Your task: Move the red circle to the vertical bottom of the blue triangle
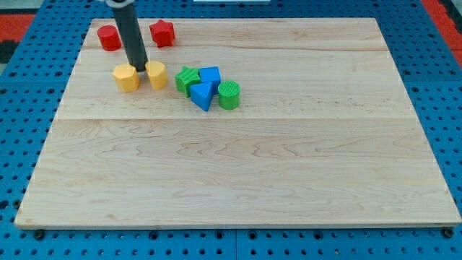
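The red circle (pixel 109 37) lies near the board's top left corner. The blue triangle (pixel 203 94) sits slightly left of the board's upper middle, in a cluster with a blue cube (pixel 210 75), a green star (pixel 187 79) and a green circle (pixel 229 94). My tip (pixel 139 68) rests between two yellow blocks, one at its left (pixel 126 77) and one at its right (pixel 156 74). It is below and to the right of the red circle, and well left of the blue triangle.
A red star (pixel 162 32) lies at the top, right of the red circle. The wooden board (pixel 238 173) sits on a blue pegboard surface (pixel 22 108).
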